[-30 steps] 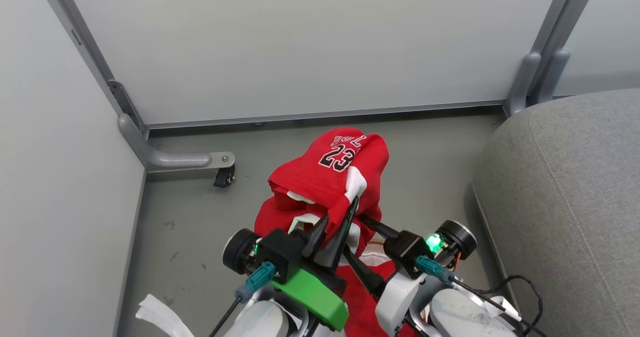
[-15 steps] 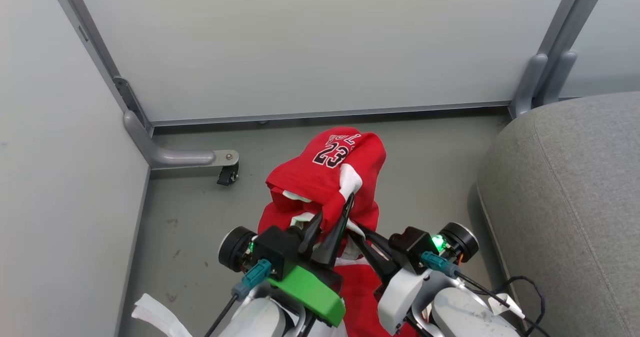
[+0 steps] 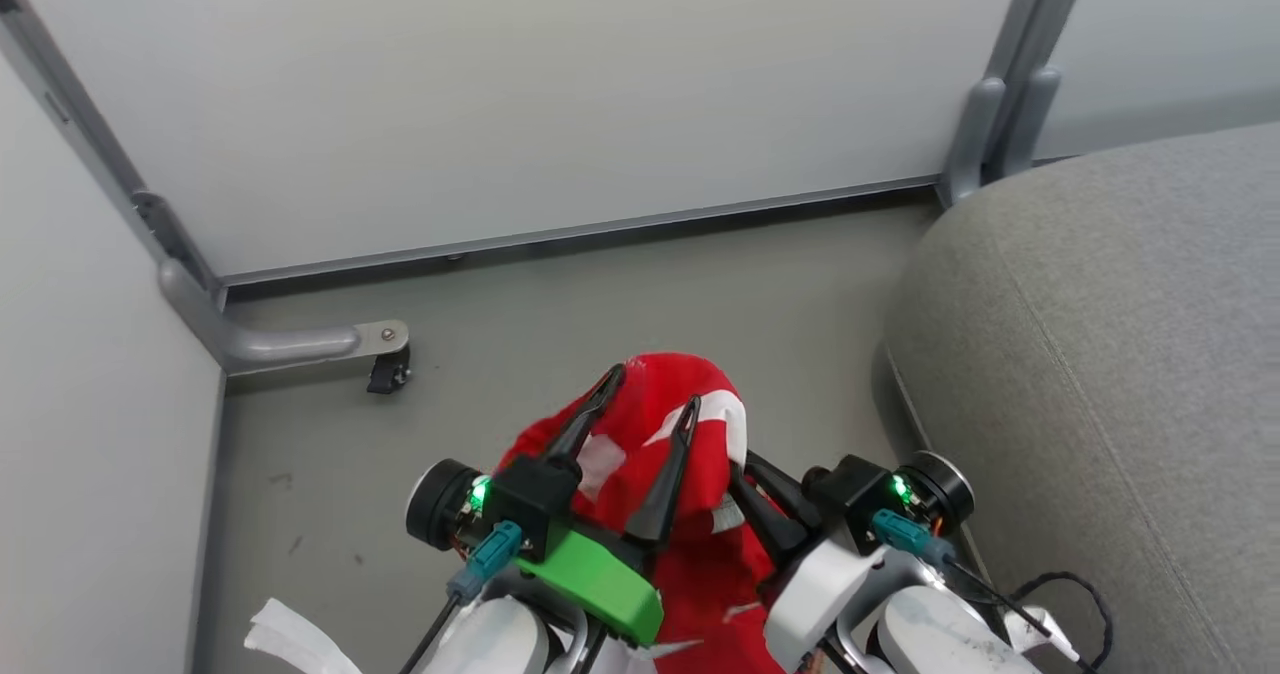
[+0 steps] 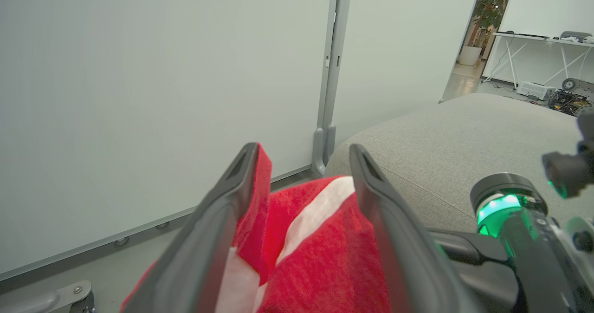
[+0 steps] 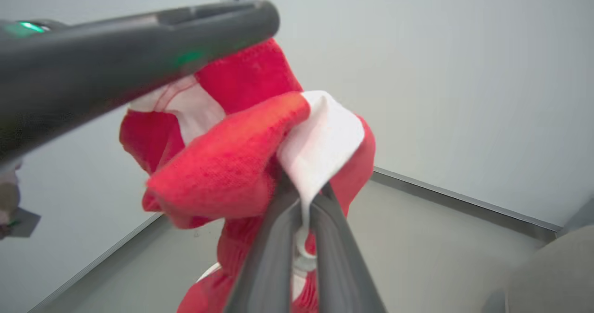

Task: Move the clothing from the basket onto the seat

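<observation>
Clothing (image 3: 690, 564), red with white panels, hangs bunched at the robot's front, above the floor (image 3: 480, 304). The right gripper (image 5: 301, 197) is clamped on a white-and-red fold of it. The left gripper (image 3: 650, 391) stands spread wide, with cloth lying between its fingers. The grey seat (image 3: 1100, 354) lies to the right, apart from the bundle. Behind stands a pale wall panel (image 3: 500, 104).

Light: shining bright and even.
Shadow: pooling faintly beside the seat (image 3: 1100, 354).
Blur: smearing the left gripper (image 3: 648, 390) jaw, upper left, right wrist view.
</observation>
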You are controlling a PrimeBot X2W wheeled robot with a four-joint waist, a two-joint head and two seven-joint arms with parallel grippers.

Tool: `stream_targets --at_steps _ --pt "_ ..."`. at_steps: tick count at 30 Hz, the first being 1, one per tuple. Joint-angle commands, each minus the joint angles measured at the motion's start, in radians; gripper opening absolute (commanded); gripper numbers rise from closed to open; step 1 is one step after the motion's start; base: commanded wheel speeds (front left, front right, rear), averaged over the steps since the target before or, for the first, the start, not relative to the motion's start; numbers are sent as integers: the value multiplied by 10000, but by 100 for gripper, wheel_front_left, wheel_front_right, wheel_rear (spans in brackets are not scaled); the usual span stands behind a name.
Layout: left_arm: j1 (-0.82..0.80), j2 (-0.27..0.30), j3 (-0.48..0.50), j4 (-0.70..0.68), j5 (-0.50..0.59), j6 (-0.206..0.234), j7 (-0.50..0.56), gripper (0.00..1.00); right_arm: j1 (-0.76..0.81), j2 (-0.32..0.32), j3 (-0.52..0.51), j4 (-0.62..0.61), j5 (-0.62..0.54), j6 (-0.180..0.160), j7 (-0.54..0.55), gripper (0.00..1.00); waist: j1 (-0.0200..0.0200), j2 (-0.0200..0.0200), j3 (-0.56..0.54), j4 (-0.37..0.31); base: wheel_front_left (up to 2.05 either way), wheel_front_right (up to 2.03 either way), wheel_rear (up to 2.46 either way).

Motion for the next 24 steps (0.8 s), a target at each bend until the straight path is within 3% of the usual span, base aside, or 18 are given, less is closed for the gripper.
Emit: stream_targets --at_steps 1,16,24 --pt "88 24 108 38 130 3 4 100 188 -38 -106 -74 7 -14 -49 0 0 0 56 -781 0 0 0" --pt "544 30 1012 175 590 -174 4 100 897 -30 -1130 -792 -140 -12 -49 0 0 0 491 -4131 0 0 0" --pt "-22 40 740 480 740 -387 4 100 1333 -18 -2520 -1417 -167 -12 -49 0 0 0 1089 -4597 0 0 0"
